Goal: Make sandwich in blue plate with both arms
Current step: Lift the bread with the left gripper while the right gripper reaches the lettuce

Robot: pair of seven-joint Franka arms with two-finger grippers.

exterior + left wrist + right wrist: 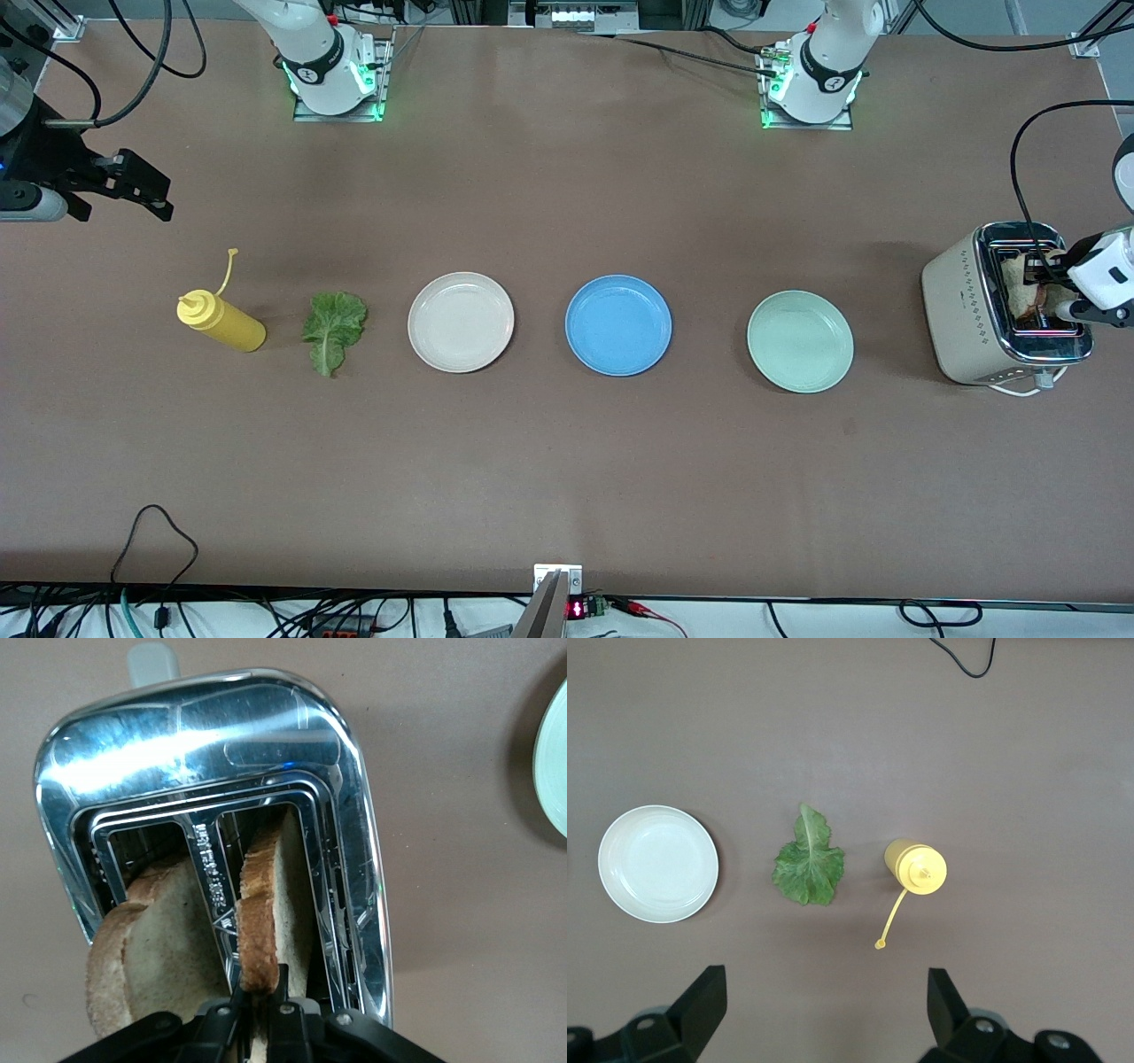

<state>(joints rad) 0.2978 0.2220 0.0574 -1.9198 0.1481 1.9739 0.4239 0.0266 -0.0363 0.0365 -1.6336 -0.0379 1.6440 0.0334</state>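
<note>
The blue plate (pixel 617 324) sits bare in the middle of the table. At the left arm's end stands a toaster (pixel 974 301) (pixel 204 744) with two bread slices upright in its slots. My left gripper (pixel 1045 283) (pixel 261 992) is over the toaster, shut on the crust edge of one bread slice (pixel 266 904). The other slice (pixel 151 948) leans in the neighbouring slot. A green lettuce leaf (pixel 333 330) (pixel 808 864) lies flat toward the right arm's end. My right gripper (pixel 146 190) (pixel 824 1010) waits open over bare table by the lettuce.
A cream-white plate (pixel 461 321) (pixel 658 864) lies between the lettuce and the blue plate. A mint-green plate (pixel 800 341) (pixel 554 762) lies between the blue plate and the toaster. A yellow squeeze bottle (pixel 221 322) (pixel 919 868) stands beside the lettuce.
</note>
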